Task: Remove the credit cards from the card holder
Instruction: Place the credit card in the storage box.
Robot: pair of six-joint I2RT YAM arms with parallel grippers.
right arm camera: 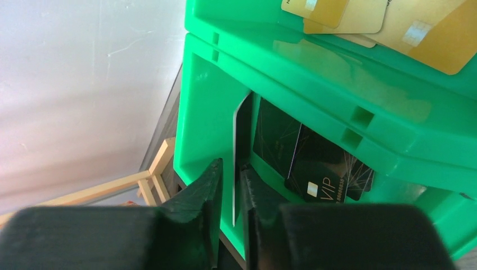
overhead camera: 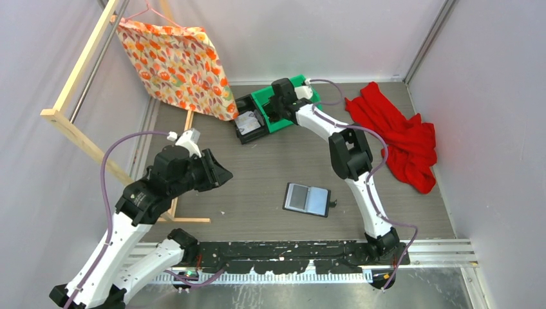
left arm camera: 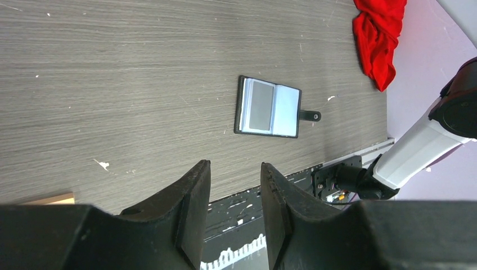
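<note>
The card holder (overhead camera: 306,199) lies open and flat on the table's near middle, snap tab to the right; it also shows in the left wrist view (left arm camera: 268,107). A grey credit card (left arm camera: 260,106) sits in one of its sleeves. My left gripper (overhead camera: 222,172) hovers open and empty left of the holder, also seen in its wrist view (left arm camera: 235,166). My right gripper (overhead camera: 283,96) is over the green bin at the back. In its wrist view (right arm camera: 232,166) the jaws stand slightly apart, with a black card (right arm camera: 234,146) edge-on between them inside the bin, touching neither finger.
The green bin (right arm camera: 349,67) holds gold cards on top and dark cards below. A black bin (overhead camera: 250,122) adjoins it. A red cloth (overhead camera: 399,132) lies at the back right. A patterned cloth (overhead camera: 177,64) hangs on a wooden frame (overhead camera: 77,129) at the left.
</note>
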